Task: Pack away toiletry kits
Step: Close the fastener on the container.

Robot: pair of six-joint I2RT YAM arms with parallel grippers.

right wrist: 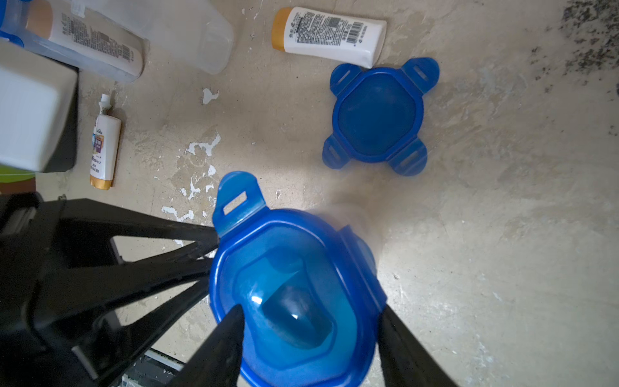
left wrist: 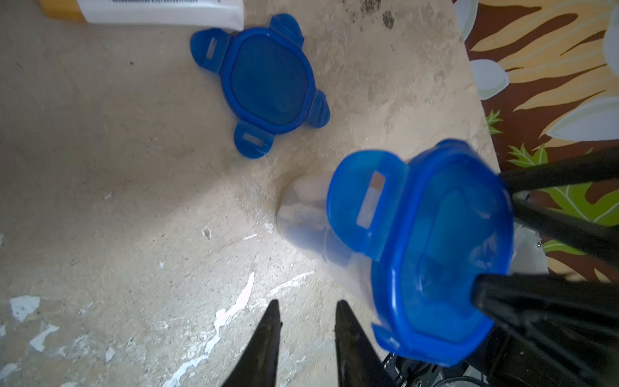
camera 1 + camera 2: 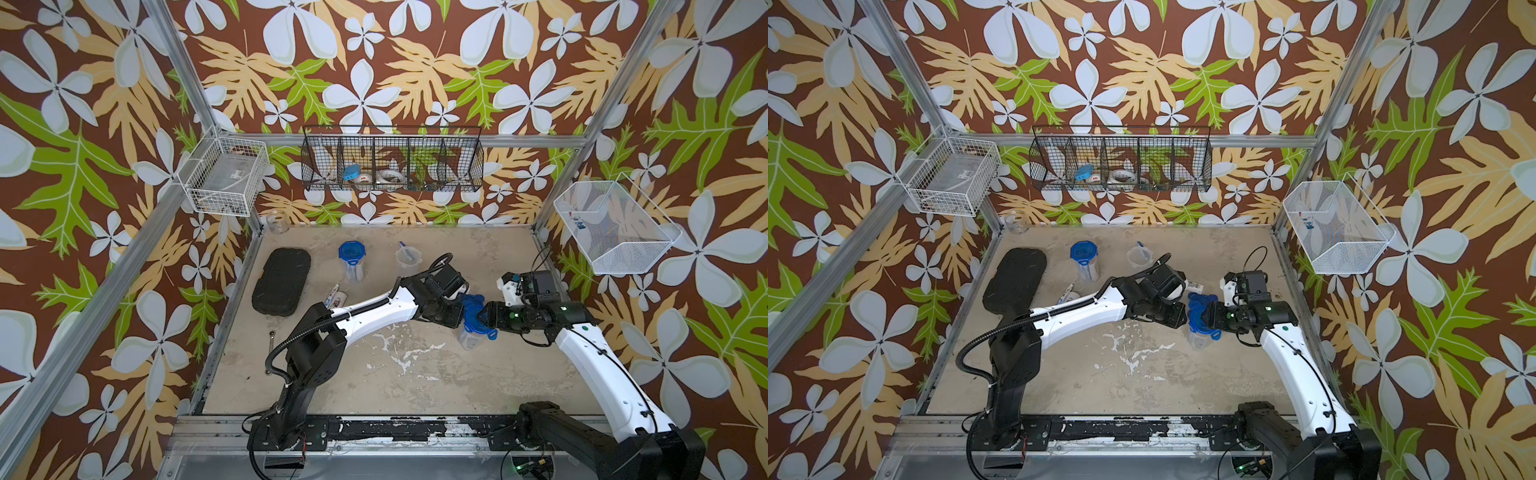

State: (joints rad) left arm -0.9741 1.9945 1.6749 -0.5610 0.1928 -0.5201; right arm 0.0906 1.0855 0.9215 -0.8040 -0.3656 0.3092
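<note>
Two robot arms are facing each other across a scuffed bench [image 3: 374, 395], with one toiletry kit standing between them, toward the right arm's side. The right fingers [image 1: 227, 335] are opening around the lidded cup's blue lid. The left fingers [image 2: 268, 335] are hanging just beside it, drawn narrow with nothing between them.

The cup's clear body is showing blurred, and whether its base is sitting flat cannot be told. A sideways nudge from the left fingers is the likeliest way of tipping it.

Farther back, a closed cup [image 3: 352, 259] and an open cup [image 3: 406, 257] holding a toothbrush are standing well apart from the action, the open one waiting to be filled and covered.

A loose lid [image 1: 378, 117] is lying flat near the lidded cup, with a white gold-capped bottle [image 1: 331, 35] lying just beside it. A careless sweep of either arm is risking scattering both. A toothpaste tube [image 1: 102, 154] is lying unpacked near the left arm, where it could be shoved aside.

Smallest, and most telling, one lid tab [image 1: 236, 201] is sticking outward, unlatched. If the cup is lifted by a lid that is not fully clipped, the cup could be dropping away and spilling its contents.
</note>
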